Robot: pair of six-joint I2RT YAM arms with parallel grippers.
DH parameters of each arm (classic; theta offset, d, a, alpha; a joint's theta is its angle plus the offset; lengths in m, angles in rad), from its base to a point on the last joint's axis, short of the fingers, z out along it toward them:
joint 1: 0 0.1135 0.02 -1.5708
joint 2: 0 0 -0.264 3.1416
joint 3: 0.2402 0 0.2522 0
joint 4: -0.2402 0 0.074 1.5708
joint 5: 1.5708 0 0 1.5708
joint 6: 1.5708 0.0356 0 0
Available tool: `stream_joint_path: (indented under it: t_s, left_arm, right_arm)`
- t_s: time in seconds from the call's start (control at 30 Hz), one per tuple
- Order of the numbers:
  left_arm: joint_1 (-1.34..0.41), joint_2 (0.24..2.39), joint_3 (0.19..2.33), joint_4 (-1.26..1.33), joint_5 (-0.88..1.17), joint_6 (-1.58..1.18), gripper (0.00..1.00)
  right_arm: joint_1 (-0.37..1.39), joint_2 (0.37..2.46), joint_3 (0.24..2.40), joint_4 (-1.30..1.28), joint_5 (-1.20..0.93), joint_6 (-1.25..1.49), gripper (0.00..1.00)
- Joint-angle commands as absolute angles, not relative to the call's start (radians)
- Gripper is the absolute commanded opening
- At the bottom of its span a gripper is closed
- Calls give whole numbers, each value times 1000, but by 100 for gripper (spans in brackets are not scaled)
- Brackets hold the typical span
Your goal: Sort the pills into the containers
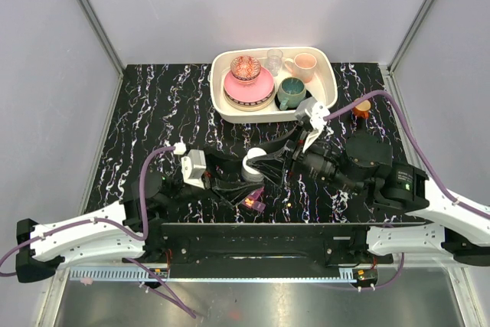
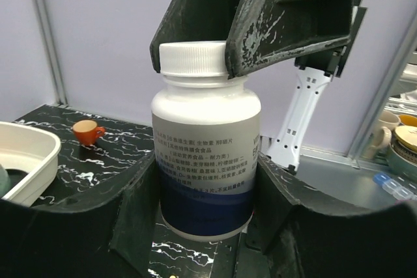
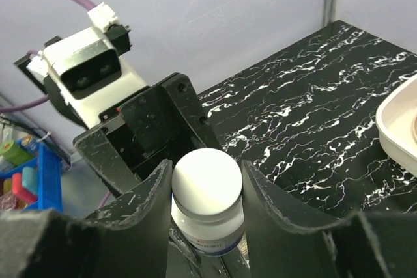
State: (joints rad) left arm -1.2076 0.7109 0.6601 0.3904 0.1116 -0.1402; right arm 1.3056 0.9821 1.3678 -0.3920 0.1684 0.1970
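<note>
Left of the left pincer (image 2: 205, 190) the black white-veined marble-look table (image 1: 153, 105) lies bare as far as its left edge, where the grey wall rises. This pincer is closed on the lower body of an upright white plastic bottle (image 1: 255, 161), one dark finger on each side of the blue-banded label.

Just on the near side of its fingertips lies the small magenta-purple rectangular plastic pill box (image 1: 255, 203). The box sits close to the black mounting bar (image 1: 268, 233) along the table's near edge, with only a narrow strip of table between them. The pills are too small to pick out; only an orange glint shows in the box.

The right pincer (image 3: 207, 190) comes from the other side and clamps the bottle's white ribbed cap (image 2: 193, 58), its jaws narrow around it. Just beyond its wrist, the near rim of the cream rounded-rectangle tray (image 1: 219, 105) of crockery crowds it. Farther right, a small orange vessel (image 1: 362, 107) stands near the table's right edge.
</note>
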Motion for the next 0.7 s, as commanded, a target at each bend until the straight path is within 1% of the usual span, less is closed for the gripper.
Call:
stream_joint_path:
  t_s: [0.0,0.17,0.37,0.67]
  left_arm:
    - [-1207,722,690,583,3,-124,0]
    - [-1207,745,716,569,-72,-114,0]
    - [-1207,784,735,574,-173,-74,0]
    - [-1207,833,747,641,-327,-40,0]
  right_arm:
    - [1309,1029,1394,-466,250,276,7]
    - [1308,1068,1443,-528,320,307,5]
    - [1310,1109,1488,-584,462,319,5]
    - [1308,1178,1548,-629,667,374,6]
